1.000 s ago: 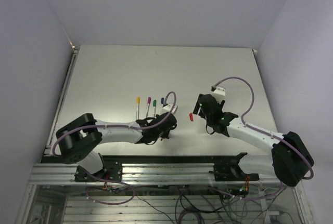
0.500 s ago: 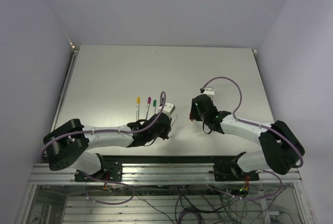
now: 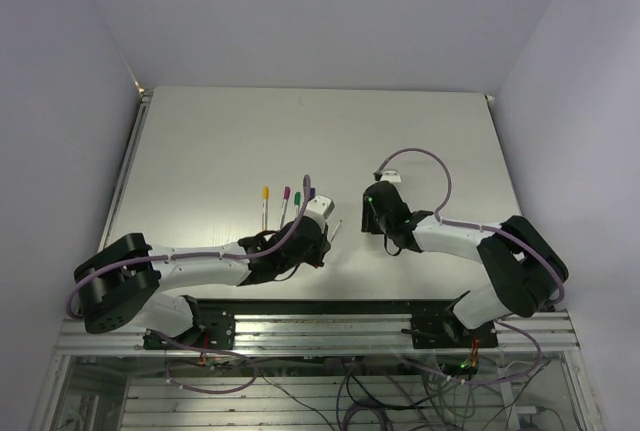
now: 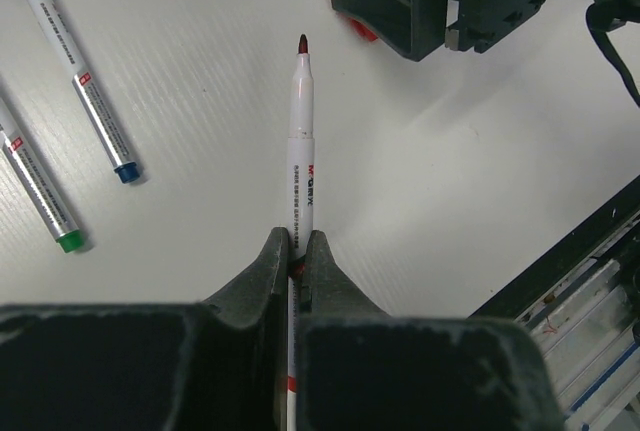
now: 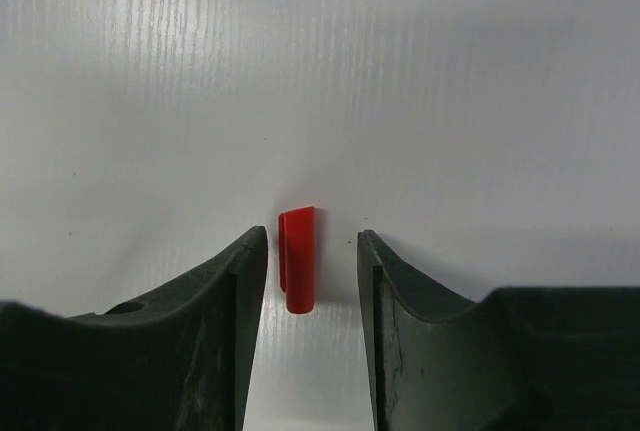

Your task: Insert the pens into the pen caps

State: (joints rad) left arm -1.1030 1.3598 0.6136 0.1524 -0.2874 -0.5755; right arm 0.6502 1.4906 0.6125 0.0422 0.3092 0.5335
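My left gripper point(image 4: 297, 243) is shut on a white pen point(image 4: 301, 141), whose dark red tip points toward the right gripper's black body. In the top view this pen point(image 3: 335, 231) shows as a thin pale line between the two arms. A red pen cap point(image 5: 298, 271) lies flat on the table between the fingers of my right gripper point(image 5: 312, 241). There is a gap on each side of it, narrower on the left. The left wrist view shows a sliver of that cap point(image 4: 360, 29) under the right gripper.
Several other pens lie side by side left of centre: yellow point(image 3: 265, 206), purple point(image 3: 285, 203), green point(image 3: 297, 201) and blue point(image 3: 311, 194). The blue one point(image 4: 80, 81) and green one point(image 4: 35, 186) lie left of the held pen. The table's near edge point(image 4: 560, 261) is close.
My right gripper has moved left and come down around the red cap, and its jaws have narrowed. My left gripper has risen and tilted up, still holding the pen.
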